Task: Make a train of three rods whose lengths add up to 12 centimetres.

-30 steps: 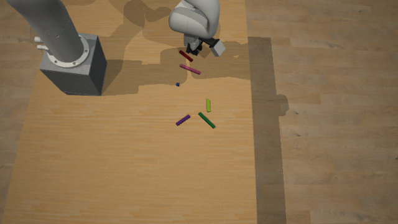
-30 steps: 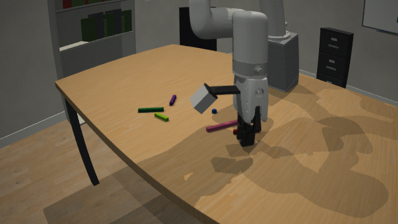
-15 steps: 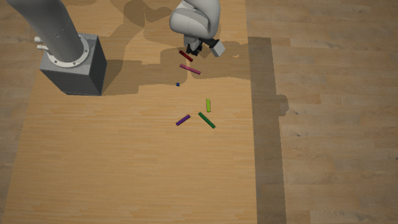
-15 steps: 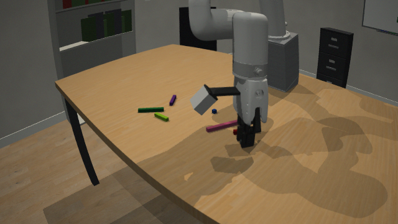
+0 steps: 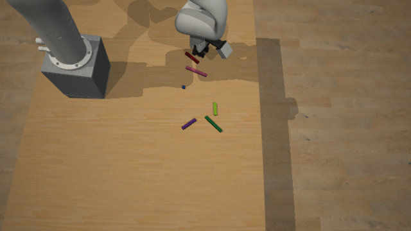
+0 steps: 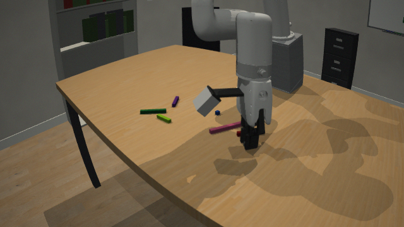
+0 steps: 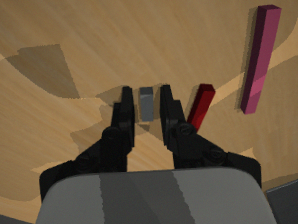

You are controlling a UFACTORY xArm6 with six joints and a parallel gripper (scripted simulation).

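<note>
My gripper (image 5: 200, 51) (image 6: 250, 145) (image 7: 146, 99) is down at the table and partly open. A short grey rod (image 7: 146, 107) lies between its fingers, with a small gap on each side. A dark red rod (image 5: 192, 58) (image 6: 238, 133) (image 7: 200, 106) lies just beside the fingers. A long pink rod (image 5: 196, 71) (image 6: 225, 127) (image 7: 260, 60) lies a little past it. A small blue rod (image 5: 183, 86) (image 6: 217, 112) lies apart. Further off are a lime rod (image 5: 215, 108) (image 6: 163, 118), a green rod (image 5: 213, 124) (image 6: 153, 111) and a purple rod (image 5: 189, 124) (image 6: 175, 101).
The arm's base block (image 5: 77, 70) (image 6: 287, 66) stands on the table at one side. The wrist camera box (image 5: 225, 51) (image 6: 206, 101) sticks out beside the gripper. The table edge (image 5: 258, 128) runs close to the rods.
</note>
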